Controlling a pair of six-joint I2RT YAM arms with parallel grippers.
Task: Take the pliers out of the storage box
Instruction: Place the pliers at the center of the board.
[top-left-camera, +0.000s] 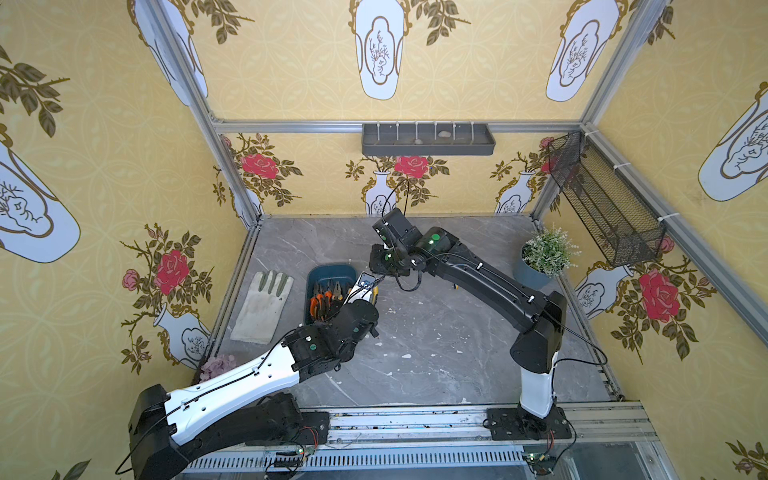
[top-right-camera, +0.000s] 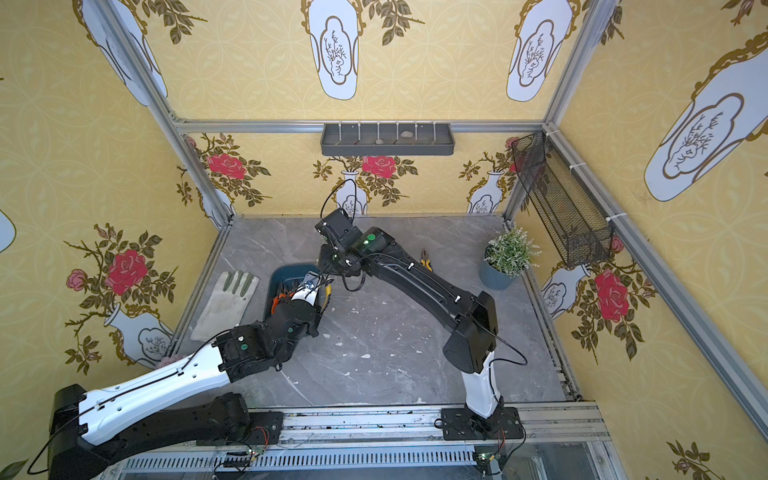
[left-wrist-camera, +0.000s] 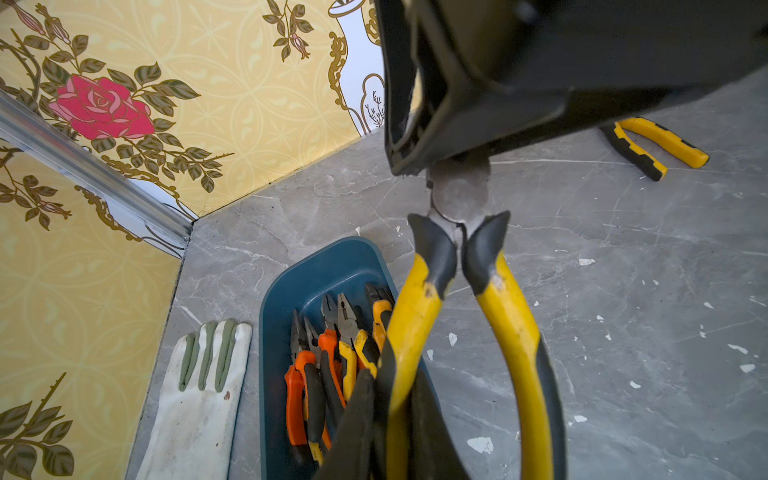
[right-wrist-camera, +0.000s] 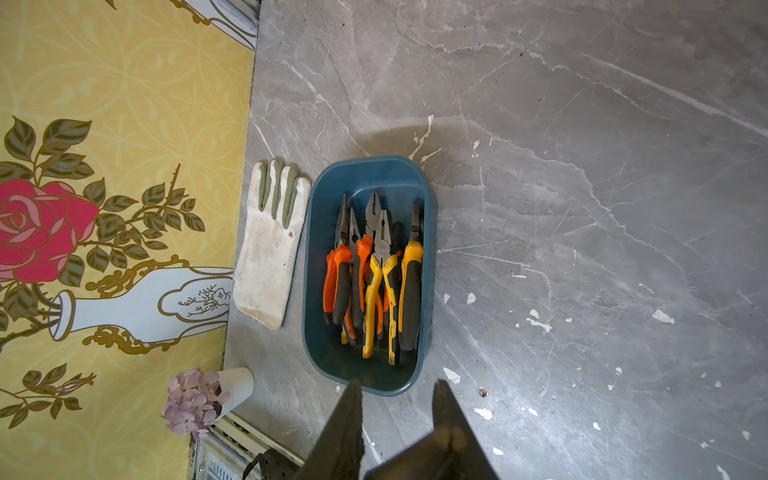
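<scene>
left gripper (left-wrist-camera: 395, 415): clamped on one handle of the yellow pliers (left-wrist-camera: 507, 324), holding them in the air just beside the box and out of it
yellow pliers: rubbery yellow-and-black grips, scuffed near the neck, round dull-grey metal joint
right gripper (right-wrist-camera: 397, 390): left wrist view has its black tip right at that metal head. Its own camera shows the fingers a bit apart with bare table between them, so can't tell if it's gripping
box (right-wrist-camera: 370, 166): smooth teal plastic tub, rounded corners
pliers (right-wrist-camera: 374, 270): piled lengthwise in the box, orange or yellow grips
table (top-left-camera: 436, 332): grey marble look, white flecks
glove (right-wrist-camera: 266, 257): grubby white fabric, just beside the box
spare pliers (top-right-camera: 426, 264): on the table, well apart from the box, not in the right wrist view
</scene>
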